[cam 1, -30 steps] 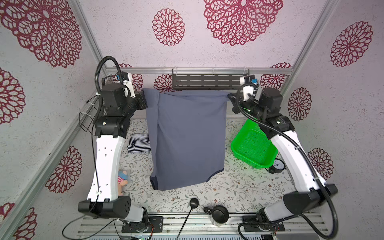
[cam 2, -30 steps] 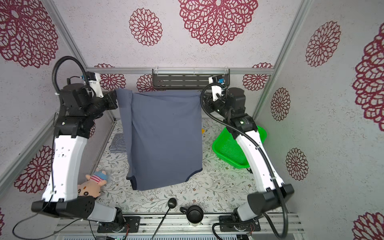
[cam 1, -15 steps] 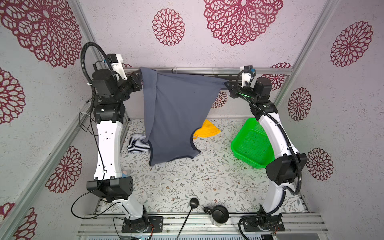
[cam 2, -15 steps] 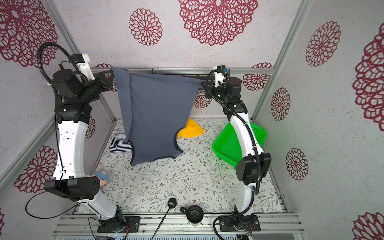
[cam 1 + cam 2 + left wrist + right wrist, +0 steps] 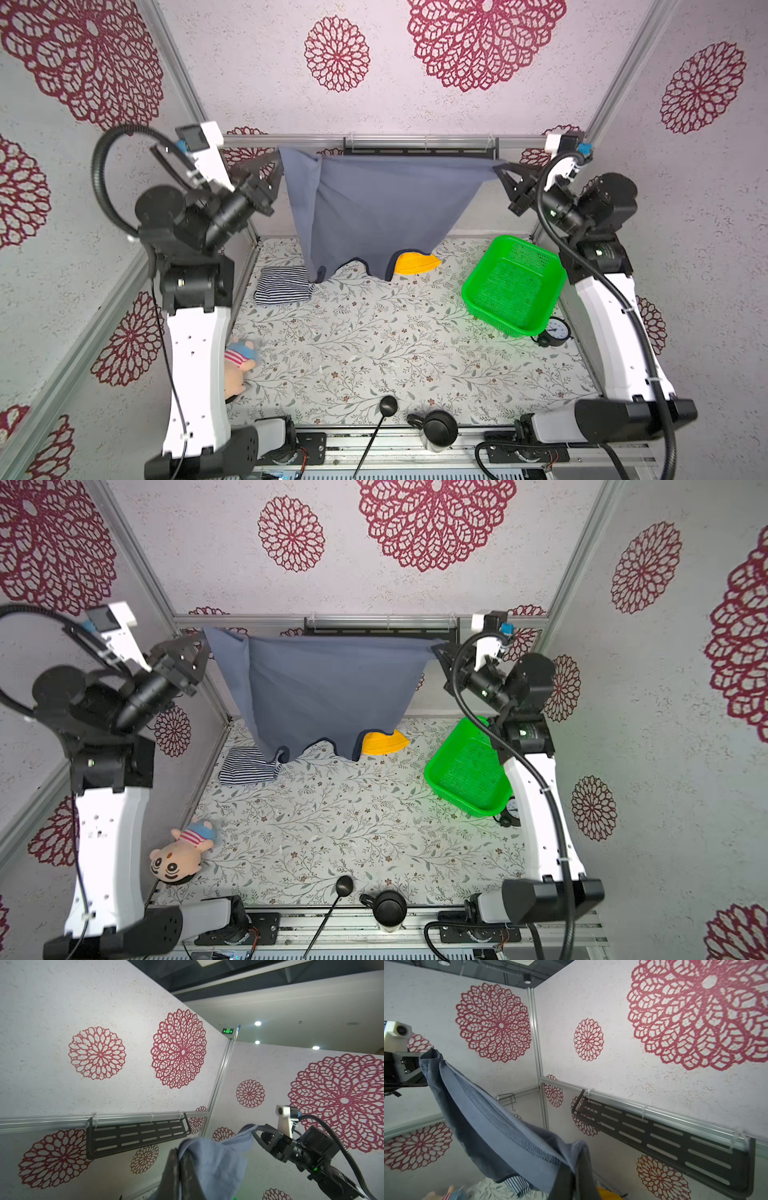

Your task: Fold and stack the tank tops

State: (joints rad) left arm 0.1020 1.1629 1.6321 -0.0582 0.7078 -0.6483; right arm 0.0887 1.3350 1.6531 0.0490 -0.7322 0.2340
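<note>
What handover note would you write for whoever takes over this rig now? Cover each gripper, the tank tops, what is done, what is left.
Left gripper: shut on one upper corner of the blue-grey tank top.
Right gripper: shut on the other corner; the top hangs spread between them over the table.
Striped tank top: folded, lying on the table, back left.
Done: striped one folded.
Left: lay the blue-grey one flat, fold it, stack both.
</note>
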